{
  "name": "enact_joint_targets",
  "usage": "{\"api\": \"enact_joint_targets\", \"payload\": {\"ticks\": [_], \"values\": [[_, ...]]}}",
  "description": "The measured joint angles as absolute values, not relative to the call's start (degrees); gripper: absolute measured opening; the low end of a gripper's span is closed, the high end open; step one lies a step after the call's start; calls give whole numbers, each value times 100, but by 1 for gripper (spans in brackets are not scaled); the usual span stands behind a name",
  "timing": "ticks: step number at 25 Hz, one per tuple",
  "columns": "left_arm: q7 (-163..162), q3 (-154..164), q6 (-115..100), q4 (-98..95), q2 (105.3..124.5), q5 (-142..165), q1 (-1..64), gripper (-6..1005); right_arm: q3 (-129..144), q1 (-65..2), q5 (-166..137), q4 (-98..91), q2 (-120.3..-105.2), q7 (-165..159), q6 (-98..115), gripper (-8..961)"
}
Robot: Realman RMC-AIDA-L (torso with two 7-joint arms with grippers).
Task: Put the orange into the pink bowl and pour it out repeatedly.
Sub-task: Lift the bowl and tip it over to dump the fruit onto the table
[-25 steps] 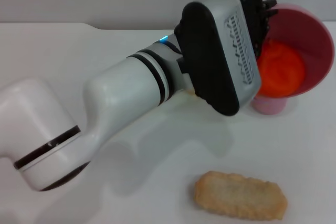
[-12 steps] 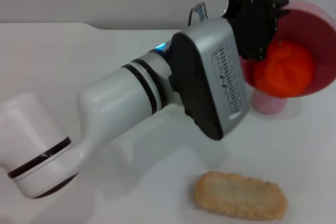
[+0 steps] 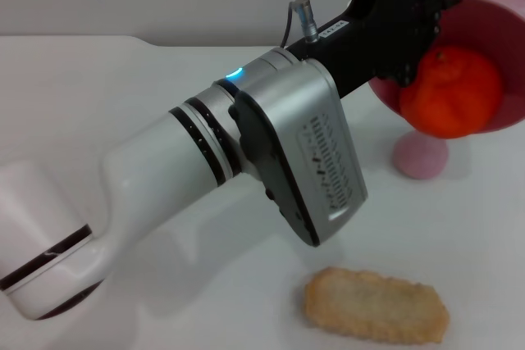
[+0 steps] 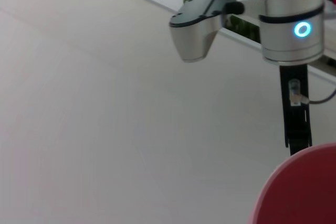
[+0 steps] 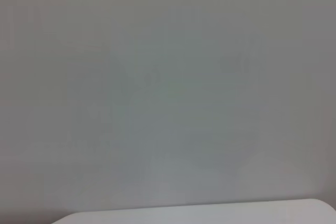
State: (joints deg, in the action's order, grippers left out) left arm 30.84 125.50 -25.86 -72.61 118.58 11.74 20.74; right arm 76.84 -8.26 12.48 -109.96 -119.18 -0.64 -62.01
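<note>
My left gripper [image 3: 422,18] is raised at the back right of the head view, shut on the left rim of the pink bowl [image 3: 500,30]. The bowl hangs above the table, tipped on its side with its opening facing me. The orange [image 3: 453,92] lies inside it, resting against the lower wall near the rim. A curved piece of the bowl's [image 4: 302,187] rim and inside fills a corner of the left wrist view. The right gripper is out of view, and the right wrist view holds only a blank wall and a strip of table edge [image 5: 210,213].
A small dull pink ball [image 3: 420,158] sits on the white table just under the bowl. A beige oblong biscuit [image 3: 376,306] lies near the front edge. My left arm's white and grey forearm [image 3: 246,161] crosses the middle of the table.
The left wrist has risen and turned, lifting the bowl higher. The orange has shifted from the bowl's middle toward its lower wall. The ball and biscuit have not moved.
</note>
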Motion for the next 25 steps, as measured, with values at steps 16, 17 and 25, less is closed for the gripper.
{"api": "enact_joint_targets", "payload": {"ticks": [16,17,25], "values": [[5273,12691,-2232,-7251,11882,1210,2092,42,7749,-879,1176,-10985,-11909,-52,-6311,516],[5460,12711,-2212,-7242,11886,1208,2096,42,7765,-879,1169,-10982,-11909,-52,-6312,516],[6834,12848,-2202,-7172,11901,1190,2018,42,7808,-910,1106,-10936,-11909,-52,-6312,516]]}}
